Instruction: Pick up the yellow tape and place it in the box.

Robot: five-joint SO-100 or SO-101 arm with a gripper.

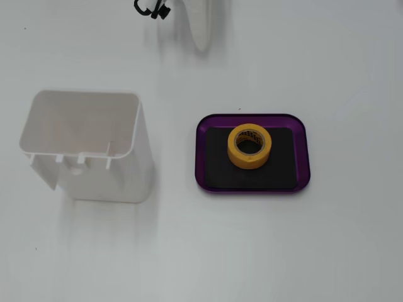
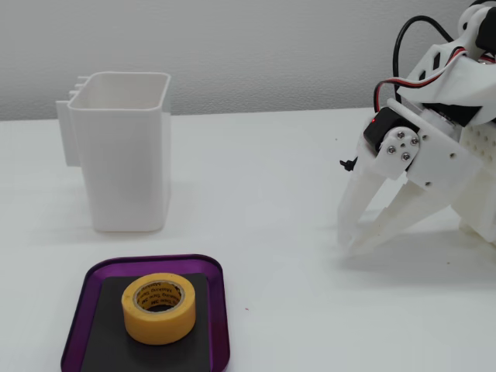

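Observation:
The yellow tape (image 1: 249,146) lies flat on the black floor of the purple box (image 1: 305,151), about in its middle. It shows the same way in the other fixed view, where the tape (image 2: 159,308) sits in the box (image 2: 81,310) at the bottom left. My white gripper (image 2: 351,245) is far to the right of the box, pointing down at the table with its fingertips together and nothing between them. In a fixed view from above only the fingers (image 1: 201,28) show at the top edge, well clear of the box.
A taller white open-topped container (image 1: 88,148) stands left of the box; it also shows behind the box in the other fixed view (image 2: 124,155). A black cable (image 1: 151,9) hangs at the top edge. The table is plain white.

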